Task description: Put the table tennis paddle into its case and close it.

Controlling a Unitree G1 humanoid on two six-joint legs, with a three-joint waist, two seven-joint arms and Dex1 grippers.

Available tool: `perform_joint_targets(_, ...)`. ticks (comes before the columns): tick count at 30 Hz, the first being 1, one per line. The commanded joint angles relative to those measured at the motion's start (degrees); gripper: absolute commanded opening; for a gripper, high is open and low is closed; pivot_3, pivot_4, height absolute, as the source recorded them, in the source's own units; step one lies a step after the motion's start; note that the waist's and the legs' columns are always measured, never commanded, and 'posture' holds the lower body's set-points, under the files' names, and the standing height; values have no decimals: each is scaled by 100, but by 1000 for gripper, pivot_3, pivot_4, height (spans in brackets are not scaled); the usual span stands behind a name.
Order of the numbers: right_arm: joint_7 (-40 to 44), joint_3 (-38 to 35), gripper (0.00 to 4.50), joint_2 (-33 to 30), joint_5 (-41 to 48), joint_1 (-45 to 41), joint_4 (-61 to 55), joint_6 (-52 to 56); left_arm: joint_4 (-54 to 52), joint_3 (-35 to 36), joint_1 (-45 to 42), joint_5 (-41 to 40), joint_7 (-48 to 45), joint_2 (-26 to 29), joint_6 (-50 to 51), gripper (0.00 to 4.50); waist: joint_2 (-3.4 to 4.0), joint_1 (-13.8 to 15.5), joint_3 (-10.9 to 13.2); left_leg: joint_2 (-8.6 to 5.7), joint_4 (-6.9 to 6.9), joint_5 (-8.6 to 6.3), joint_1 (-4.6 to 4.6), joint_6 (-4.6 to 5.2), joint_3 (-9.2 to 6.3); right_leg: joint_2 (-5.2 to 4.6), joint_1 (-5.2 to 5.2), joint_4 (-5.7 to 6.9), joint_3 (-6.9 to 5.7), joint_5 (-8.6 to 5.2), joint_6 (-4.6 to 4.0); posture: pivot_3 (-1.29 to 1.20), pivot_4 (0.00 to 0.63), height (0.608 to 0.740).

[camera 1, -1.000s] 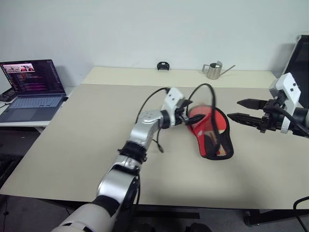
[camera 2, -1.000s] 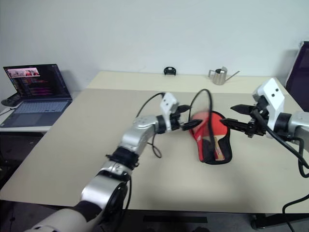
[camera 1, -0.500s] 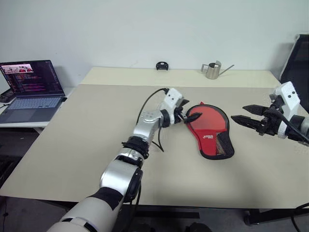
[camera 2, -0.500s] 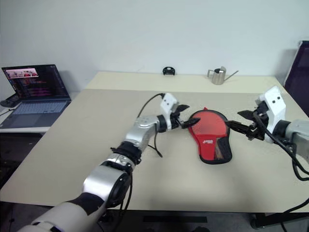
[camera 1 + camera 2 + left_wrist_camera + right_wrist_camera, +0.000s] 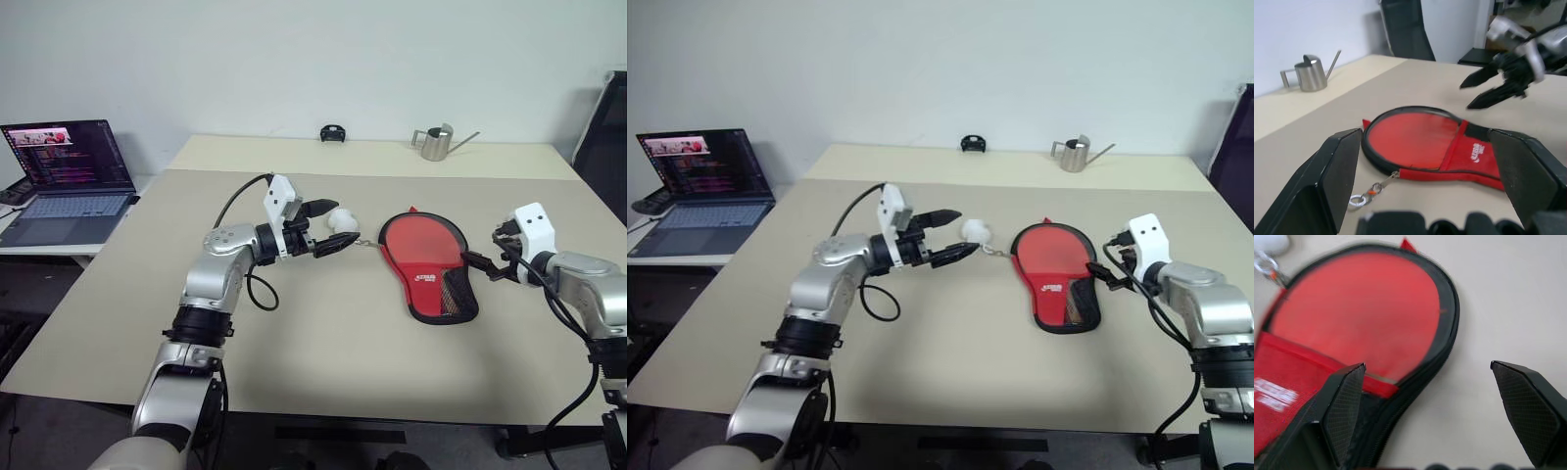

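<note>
Left hand [image 5: 331,227] hangs above the tabletop [image 5: 294,333] with its fingers spread wide and nothing between them, pointing toward the case [image 5: 429,264]. We place it on the case's laptop side, apart from the pouch, with the small white fluffy ball [image 5: 342,219] right at its fingertips. We cannot tell whether a finger touches the ball. A short chain and ring run from the ball to the case's rounded end.

Right hand [image 5: 1099,271] sits on the opposite side of the case, just beside its edge near the mesh panel. In its own wrist view the two fingers stand wide apart with bare tabletop between them and the black edging just beside one finger. It holds nothing.

The case lies flat, red side up, with white logo and black mesh showing, between the two hands. Beyond the case, at the far edge, stands a small metal watering can [image 5: 432,143]. A laptop [image 5: 67,172] is well off past the left hand.

We do not see the table tennis paddle lying loose anywhere, so we judge it is inside the case. The outline looks flat and closed, though the zip itself is still to be pulled shut. Our reading: insertion done, closing only begun, both hands free of the case.
</note>
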Motion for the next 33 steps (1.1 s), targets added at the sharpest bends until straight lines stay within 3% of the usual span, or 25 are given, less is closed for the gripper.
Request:
perform_joint_targets(1, 234, 132, 4490, 74, -232, -185, 299, -362, -543, 34, 52, -168, 72, 86, 174, 4500, 0, -7, 0, 0, 0, 0, 1, 0, 0, 0, 0, 2, 0, 0, 0, 0, 150, 740)
perform_joint_targets(10, 608, 407, 4490, 275, -632, -291, 1093, -739, -623, 26, 18, -166, 95, 110, 255, 4500, 0, -20, 0, 1, 2, 0, 3, 0, 1, 1, 1, 4, 0, 0, 0, 0, 150, 740)
perform_joint_targets(25, 1383, 487, 4490, 729, -691, -848, 2116, -356, -484, 10, -105, -125, 77, 111, 169, 4500, 0, -164, -3, 4, 2, 0, 14, 0, 4, 2, 9, 7, 3, 0, 0, 0, 150, 740)
perform_joint_targets(28, 1432, 556, 3901, 876, -799, -932, 2342, -416, -476, 10, -95, -106, 76, 133, 148, 4500, -7, -175, -9, 6, 2, 0, 20, 0, 6, 4, 11, 9, 5, 0, -1, 0, 150, 740)
perform_joint_targets(33, 1444, 598, 2285, 1072, -903, -970, 2412, -416, -479, 6, -70, -85, 83, 150, 124, 4500, -21, -202, -19, 10, 1, 0, 43, 0, 9, 6, 29, 12, 8, 3, -4, 0, 150, 740)
